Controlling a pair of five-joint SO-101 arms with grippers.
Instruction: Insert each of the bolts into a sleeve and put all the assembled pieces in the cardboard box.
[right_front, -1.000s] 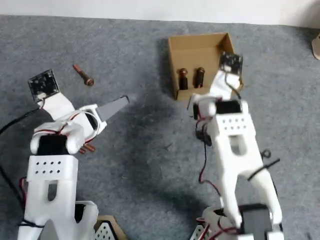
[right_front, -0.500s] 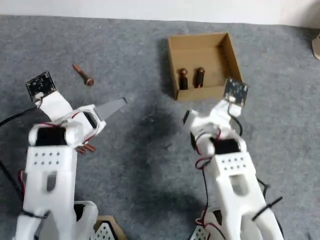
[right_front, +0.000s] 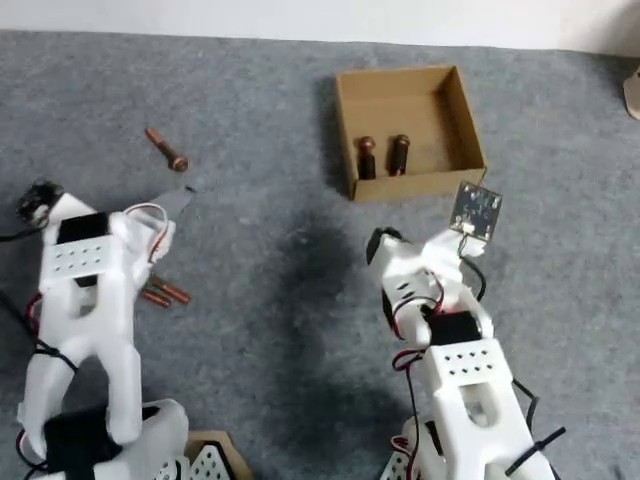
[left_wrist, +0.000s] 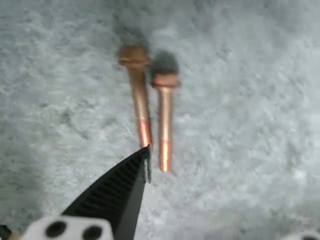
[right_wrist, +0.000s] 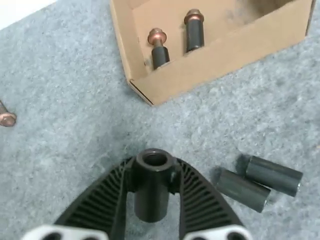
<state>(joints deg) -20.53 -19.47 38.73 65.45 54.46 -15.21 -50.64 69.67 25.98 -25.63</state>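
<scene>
My right gripper grips a sleeve, near side of the cardboard box | my left gripper, jaws apart, hangs over two bolts at left | risk: the bolts lie just beside each other, so closing may pinch both or roll one away

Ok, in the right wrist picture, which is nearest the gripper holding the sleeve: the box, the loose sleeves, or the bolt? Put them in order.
From the right gripper:
1. The loose sleeves, lying close beside it.
2. The box, farther ahead.
3. The bolt, farthest, off on the side away from the sleeves.
</scene>
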